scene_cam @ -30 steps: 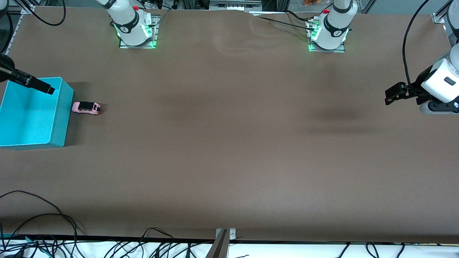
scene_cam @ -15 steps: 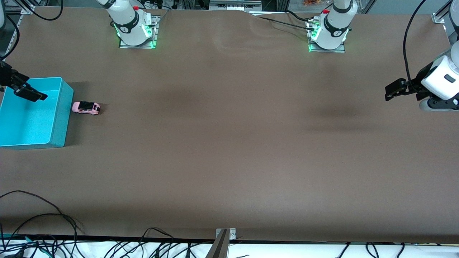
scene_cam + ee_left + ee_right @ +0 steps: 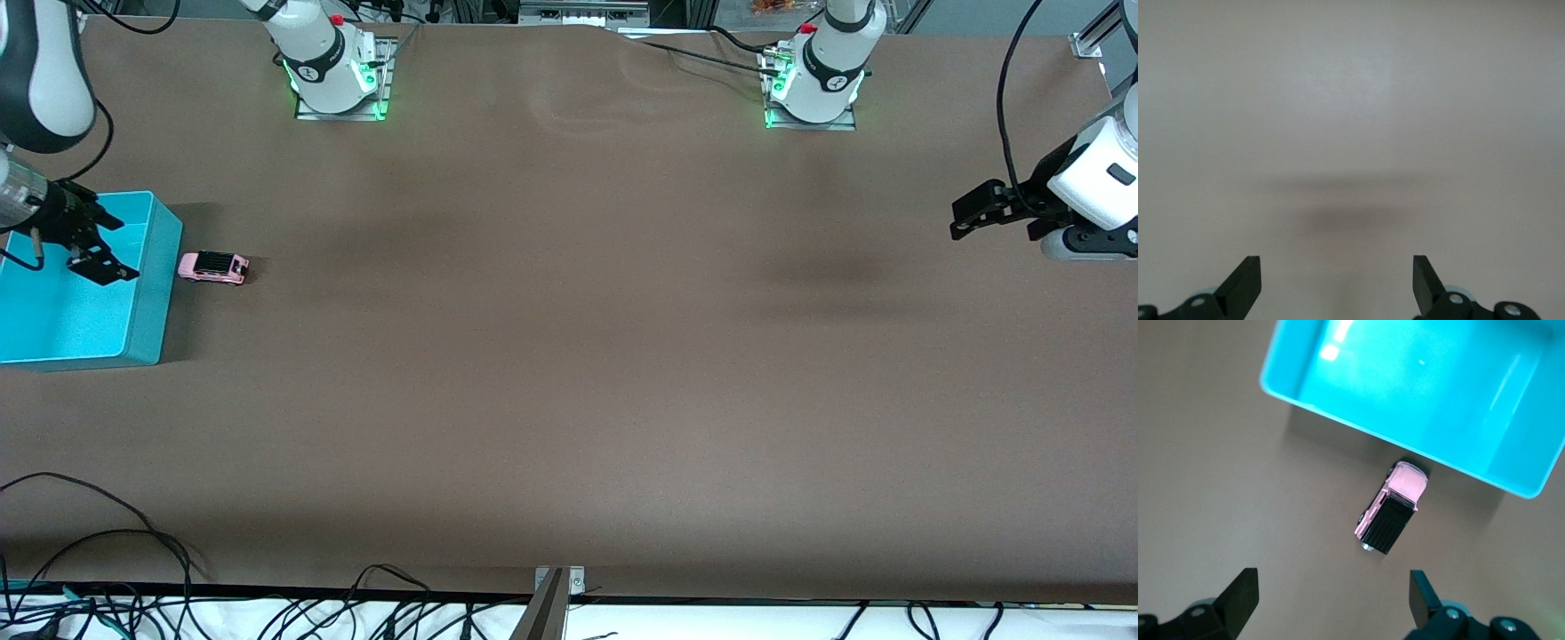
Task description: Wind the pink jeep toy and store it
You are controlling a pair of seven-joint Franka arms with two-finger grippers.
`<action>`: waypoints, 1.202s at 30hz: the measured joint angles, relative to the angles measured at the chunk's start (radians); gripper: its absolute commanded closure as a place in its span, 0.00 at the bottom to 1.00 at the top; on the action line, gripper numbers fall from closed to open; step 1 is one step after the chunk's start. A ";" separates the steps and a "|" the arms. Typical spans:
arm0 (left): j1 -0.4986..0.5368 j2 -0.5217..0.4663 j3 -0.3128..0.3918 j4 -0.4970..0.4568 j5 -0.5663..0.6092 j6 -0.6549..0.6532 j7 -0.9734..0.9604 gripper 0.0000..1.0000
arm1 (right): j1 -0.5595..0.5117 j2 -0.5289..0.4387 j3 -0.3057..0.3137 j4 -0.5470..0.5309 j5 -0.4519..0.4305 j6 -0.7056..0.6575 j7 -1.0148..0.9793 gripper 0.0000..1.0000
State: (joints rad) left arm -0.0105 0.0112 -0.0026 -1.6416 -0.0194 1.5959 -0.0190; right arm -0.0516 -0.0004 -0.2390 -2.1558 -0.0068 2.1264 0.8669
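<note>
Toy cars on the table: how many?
1. The pink jeep toy stands on the brown table beside the turquoise bin, just outside its wall toward the left arm's end. The bin shows nothing inside; none seems hidden.

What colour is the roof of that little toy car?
Black, on a pink body. The pink jeep toy shows it best in the right wrist view.

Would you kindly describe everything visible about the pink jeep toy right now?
The pink jeep toy is a tiny boxy car with a pale pink body, a black ribbed roof panel and small dark wheels; it looks like plastic or painted metal. It stands upright on its wheels on the brown table, just outside the turquoise bin, one end pointing at the bin's wall. Whether it touches the wall is unclear. No gripper touches it.
</note>
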 measured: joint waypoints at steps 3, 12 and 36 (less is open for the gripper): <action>0.000 0.000 0.000 0.000 -0.014 0.000 0.000 0.00 | -0.001 0.001 -0.006 -0.046 0.000 0.041 0.069 0.00; 0.000 0.000 -0.008 0.000 -0.019 -0.004 0.000 0.00 | -0.014 0.017 -0.018 -0.141 0.000 0.139 0.253 0.00; 0.003 0.005 0.004 0.030 -0.021 -0.003 0.000 0.00 | -0.024 0.147 -0.026 -0.310 0.053 0.479 0.317 0.00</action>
State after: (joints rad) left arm -0.0072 0.0165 0.0013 -1.6118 -0.0402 1.5933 -0.0193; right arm -0.0760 0.1471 -0.2651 -2.4656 0.0458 2.6054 1.1842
